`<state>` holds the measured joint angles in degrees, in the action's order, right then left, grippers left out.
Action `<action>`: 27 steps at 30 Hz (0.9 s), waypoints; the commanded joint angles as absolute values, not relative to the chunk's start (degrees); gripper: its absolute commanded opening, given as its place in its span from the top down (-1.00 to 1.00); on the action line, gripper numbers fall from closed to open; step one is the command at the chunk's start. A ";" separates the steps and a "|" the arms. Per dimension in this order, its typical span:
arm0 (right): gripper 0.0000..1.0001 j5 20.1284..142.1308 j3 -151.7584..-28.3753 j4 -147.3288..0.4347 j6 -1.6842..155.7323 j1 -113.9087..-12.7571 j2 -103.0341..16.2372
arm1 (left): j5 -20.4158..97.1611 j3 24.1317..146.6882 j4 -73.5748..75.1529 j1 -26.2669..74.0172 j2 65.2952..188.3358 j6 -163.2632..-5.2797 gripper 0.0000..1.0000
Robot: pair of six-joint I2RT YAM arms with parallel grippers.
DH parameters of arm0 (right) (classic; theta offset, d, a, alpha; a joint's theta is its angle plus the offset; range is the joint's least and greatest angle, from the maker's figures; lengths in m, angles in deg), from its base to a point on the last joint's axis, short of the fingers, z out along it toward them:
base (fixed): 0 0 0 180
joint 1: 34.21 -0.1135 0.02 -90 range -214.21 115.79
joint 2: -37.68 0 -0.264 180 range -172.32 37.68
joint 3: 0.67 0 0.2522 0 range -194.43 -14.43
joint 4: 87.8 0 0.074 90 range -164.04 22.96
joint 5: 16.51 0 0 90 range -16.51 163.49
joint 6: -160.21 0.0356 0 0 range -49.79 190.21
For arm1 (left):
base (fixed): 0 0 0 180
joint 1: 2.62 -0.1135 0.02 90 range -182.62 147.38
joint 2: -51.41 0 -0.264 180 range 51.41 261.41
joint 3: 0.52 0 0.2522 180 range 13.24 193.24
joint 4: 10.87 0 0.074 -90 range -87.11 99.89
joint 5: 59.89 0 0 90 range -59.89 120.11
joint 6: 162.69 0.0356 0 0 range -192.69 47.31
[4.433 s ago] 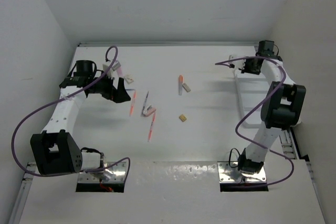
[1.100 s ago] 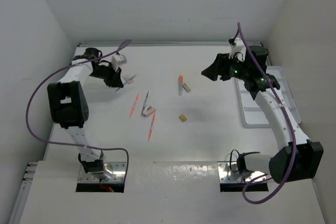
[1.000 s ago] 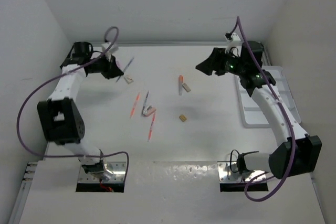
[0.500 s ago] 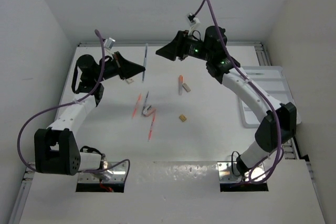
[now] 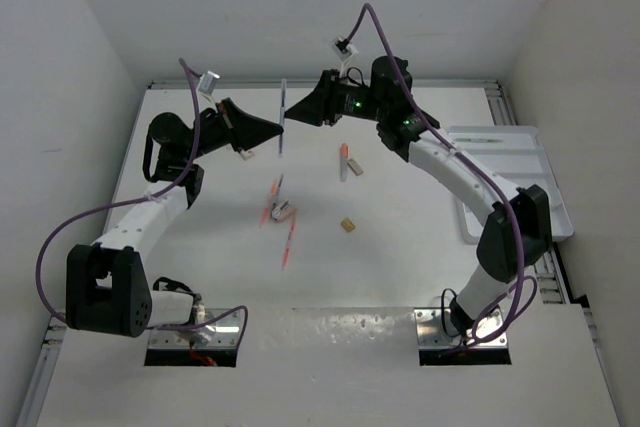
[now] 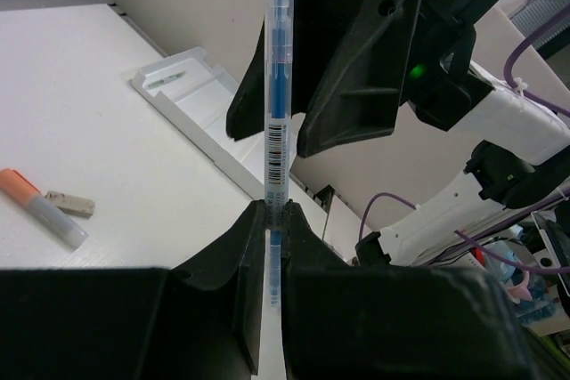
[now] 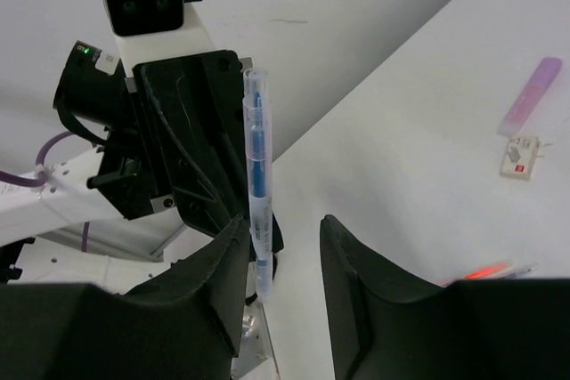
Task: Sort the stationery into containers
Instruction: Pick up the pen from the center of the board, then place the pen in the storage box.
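A clear pen with a blue core (image 5: 283, 117) stands upright in mid-air over the far middle of the table. My left gripper (image 5: 276, 130) is shut on its lower part (image 6: 277, 144). My right gripper (image 5: 292, 113) faces it from the other side, jaws apart around the pen (image 7: 258, 186). The pen lies close to one finger (image 7: 227, 251), with a gap to the other. Orange pens (image 5: 290, 240), a pink block (image 5: 286, 213) and a tan block (image 5: 348, 224) lie on the table. The white tray (image 5: 510, 182) sits at the right edge.
An orange-capped marker (image 5: 345, 159) and a grey eraser (image 5: 356, 168) lie mid-table. A purple pen (image 7: 528, 95) and a small white eraser (image 7: 519, 156) lie near the far left. White walls enclose the table on three sides.
Both arms have swung towards the middle and met in the air. The left one has lifted the blue pen upright. The right jaws have opened around it.
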<state>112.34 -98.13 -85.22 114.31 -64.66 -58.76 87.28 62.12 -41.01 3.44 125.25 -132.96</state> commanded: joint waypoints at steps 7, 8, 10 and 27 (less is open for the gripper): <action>0.24 115.15 -99.77 -87.58 114.07 -67.43 -59.70 | 87.42 62.28 -43.34 4.05 123.13 -132.55 1.00; 0.24 115.24 -99.86 -87.49 113.98 -67.69 -59.70 | 87.50 62.37 -42.99 4.06 123.13 -132.37 1.00; 0.27 115.41 -100.13 -87.23 113.28 -67.95 -59.79 | 87.50 62.46 -42.99 4.14 123.04 -132.37 1.00; 0.43 114.09 -101.88 -87.58 114.68 -66.99 -60.76 | 88.73 60.97 -39.91 5.20 121.72 -128.77 1.00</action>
<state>114.96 -98.90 -84.33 113.89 -67.59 -60.55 87.02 61.53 -39.17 3.83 124.01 -130.65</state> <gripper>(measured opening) 0.285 0.134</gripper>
